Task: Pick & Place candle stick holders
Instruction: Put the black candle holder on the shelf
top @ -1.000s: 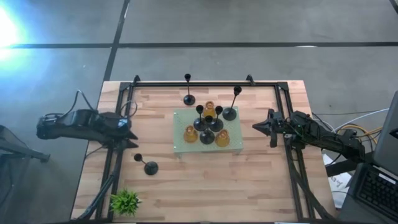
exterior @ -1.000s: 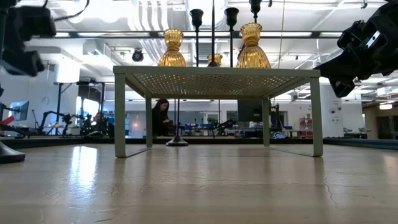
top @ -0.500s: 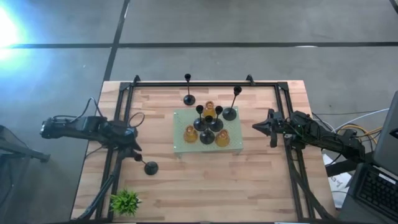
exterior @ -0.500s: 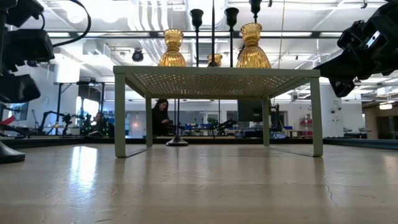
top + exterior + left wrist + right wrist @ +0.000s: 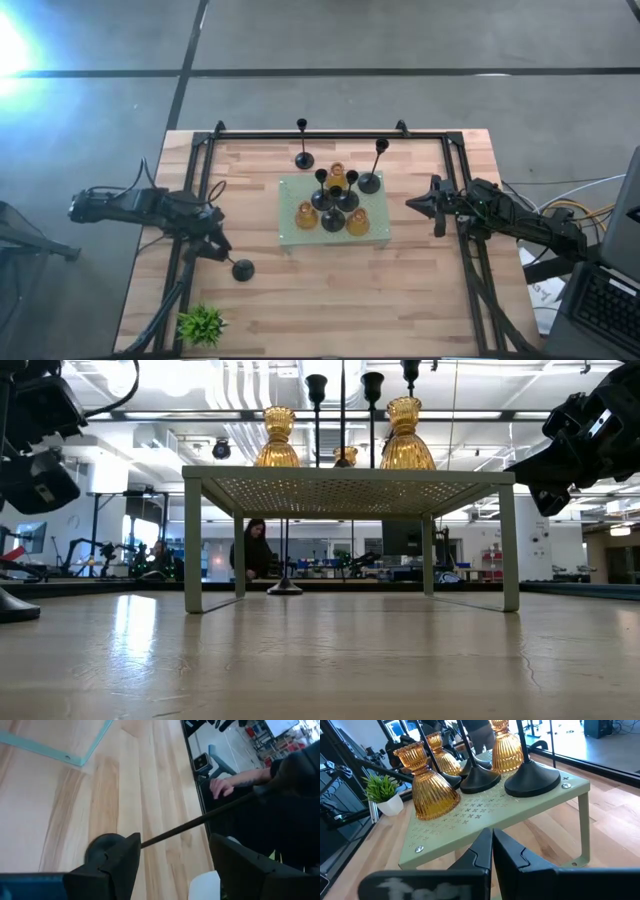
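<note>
From above, the left gripper [image 5: 222,252] sits lower left, jaws wide beside the thin-stemmed black candle holder [image 5: 241,268], gripping nothing; its wrist view shows the stem between its fingers [image 5: 122,855]; the right gripper [image 5: 412,204], mid-right, stands pinched shut, empty.

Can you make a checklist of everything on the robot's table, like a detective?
Surface: wooden table with a black frame round it.
Job's things: pale green stand holding three amber holders and four black ones; one black holder stands behind the stand, one black holder stands alone at the front left.
Clutter: small green plant at the front left corner.
Grippers: left gripper, jaws open around the lone holder's stem; right gripper shut, waiting right of the stand.
Cables: some trail off both arms.
Surroundings: grey floor, a person in the room behind.
</note>
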You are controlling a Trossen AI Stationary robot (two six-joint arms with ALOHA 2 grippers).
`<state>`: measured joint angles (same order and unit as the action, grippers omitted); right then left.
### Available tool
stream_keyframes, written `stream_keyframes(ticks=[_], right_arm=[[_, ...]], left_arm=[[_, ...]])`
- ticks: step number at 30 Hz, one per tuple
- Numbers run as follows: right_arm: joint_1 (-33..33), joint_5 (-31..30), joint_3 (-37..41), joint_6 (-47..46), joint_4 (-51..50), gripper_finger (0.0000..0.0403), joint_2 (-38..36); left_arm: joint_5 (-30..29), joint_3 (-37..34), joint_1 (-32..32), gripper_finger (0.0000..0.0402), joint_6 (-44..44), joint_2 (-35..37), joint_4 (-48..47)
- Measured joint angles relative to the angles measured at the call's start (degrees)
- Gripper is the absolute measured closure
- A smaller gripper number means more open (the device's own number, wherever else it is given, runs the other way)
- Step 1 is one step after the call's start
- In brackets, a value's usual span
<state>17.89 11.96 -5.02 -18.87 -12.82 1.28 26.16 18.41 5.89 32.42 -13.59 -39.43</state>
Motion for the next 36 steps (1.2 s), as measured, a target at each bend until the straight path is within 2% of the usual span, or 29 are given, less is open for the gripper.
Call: stream_keyframes(ticks=[5,10,17,23,36], right_arm=[[0.00,0.01,0.00,0.00,0.00,0.0394,0.00],[0.00,0.00,0.00,0.00,0.00,0.0394,0.01],[-0.02,0.01,0.00,0.00,0.00,0.0394,0.00],[0.00,0.00,0.00,0.00,0.00,0.0394,0.00],[-0.02,0.01,0.00,0.00,0.00,0.0394,0.00]], left_arm=[[-0.49,-0.93,1.07,0.0161,-0.24,0.34,2.13],[-0.55,-3.10,4.65,0.0161,-0.41,1.86,8.14],[-3.45,-3.78,8.60,0.0161,-1.17,3.52,9.06],[-6.59,-3.79,8.63,0.0161,0.86,3.44,9.47],[-4.99,-3.86,8.63,0.0161,3.53,3.40,9.47]])
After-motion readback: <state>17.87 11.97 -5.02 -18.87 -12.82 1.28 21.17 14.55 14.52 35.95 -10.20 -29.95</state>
